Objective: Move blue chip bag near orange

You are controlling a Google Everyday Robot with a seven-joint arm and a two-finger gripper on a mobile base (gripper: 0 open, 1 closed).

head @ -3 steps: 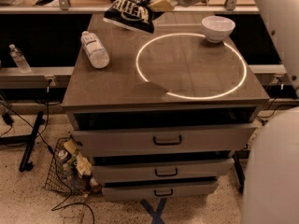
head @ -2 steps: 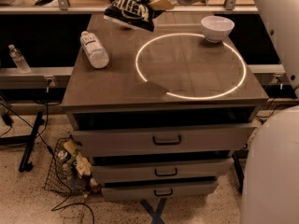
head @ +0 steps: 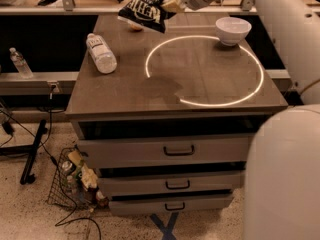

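The blue chip bag (head: 145,11), dark navy with white lettering, hangs in the air above the far left part of the tabletop. My gripper (head: 170,1) is shut on the bag's upper right edge, and the arm reaches in from the upper right. A small part of the orange (head: 134,27) shows on the table just under the bag's lower edge. The rest of the orange is hidden behind the bag.
A clear water bottle (head: 101,53) lies on the left side of the table (head: 125,91). A white bowl (head: 233,30) stands at the far right, on a glowing ring (head: 200,103). Drawers (head: 175,151) are below. A second bottle (head: 20,63) stands on a left ledge, and a wire basket (head: 75,181) is on the floor.
The held bag has shifted slightly to the right above the table's far left. The bottle and the bowl have not moved.
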